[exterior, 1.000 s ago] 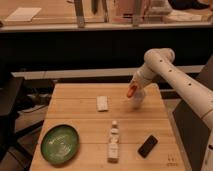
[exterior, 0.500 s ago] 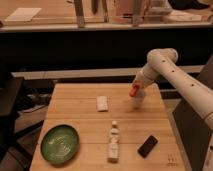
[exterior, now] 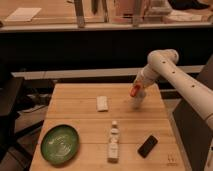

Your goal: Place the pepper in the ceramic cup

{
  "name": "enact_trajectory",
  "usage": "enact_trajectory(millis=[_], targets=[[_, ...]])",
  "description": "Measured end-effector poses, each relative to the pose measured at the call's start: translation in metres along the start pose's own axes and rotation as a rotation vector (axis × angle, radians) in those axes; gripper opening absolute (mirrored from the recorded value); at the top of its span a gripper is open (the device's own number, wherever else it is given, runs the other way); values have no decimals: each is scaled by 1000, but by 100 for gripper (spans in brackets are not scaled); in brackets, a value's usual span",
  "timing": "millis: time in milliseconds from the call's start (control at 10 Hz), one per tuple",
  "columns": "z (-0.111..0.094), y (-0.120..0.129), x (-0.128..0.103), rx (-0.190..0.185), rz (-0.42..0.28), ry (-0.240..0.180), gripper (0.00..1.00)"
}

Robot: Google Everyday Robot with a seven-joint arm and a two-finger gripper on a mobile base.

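Observation:
The small red-orange pepper hangs in my gripper over the right part of the wooden table. The gripper is shut on the pepper. The white arm reaches in from the right edge and bends down to it. The small white ceramic cup stands on the table directly under the pepper, and the gripper hides part of it. I cannot tell whether the pepper's tip touches the cup's rim.
A flat white block lies left of the cup. A pale labelled bottle lies at the front middle. A green plate sits at the front left. A black phone-like slab lies at the front right. A dark counter runs behind the table.
The gripper with the pepper has shifted a little to the right. Nothing else on the table has moved.

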Motion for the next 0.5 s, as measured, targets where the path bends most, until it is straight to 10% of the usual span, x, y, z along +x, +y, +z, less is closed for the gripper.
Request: enact_trajectory(millis=[500], targets=[[1, 3, 2, 3, 1, 13, 2]])
